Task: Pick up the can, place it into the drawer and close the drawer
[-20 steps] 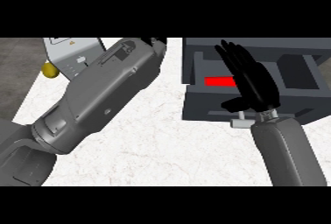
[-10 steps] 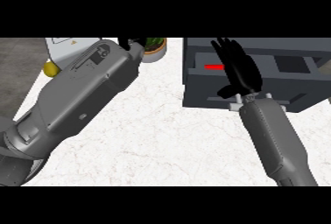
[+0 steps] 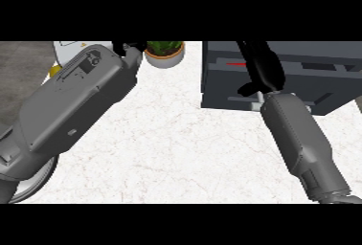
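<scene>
The dark grey drawer [image 3: 219, 91] stands open at the upper right of the head view. Inside it, a sliver of the red can [image 3: 232, 62] shows just left of my right hand [image 3: 263, 69]. That hand reaches over the drawer's front wall, its fingers straight and pointing away from me, and it hides most of the can. My left forearm crosses the left side of the view. Only a small black part of my left hand [image 3: 131, 48] shows at the top edge.
A small potted plant [image 3: 164, 51] stands on the white marble counter [image 3: 184, 153] between my two arms. A white object [image 3: 67, 48] and a yellow item [image 3: 54, 70] lie at the top left. A plate's rim [image 3: 37, 186] shows at the lower left.
My right hand has slid farther away over the drawer, covering more of the red can. The drawer's front has moved back. My left arm has swung to the left, uncovering the plant.
</scene>
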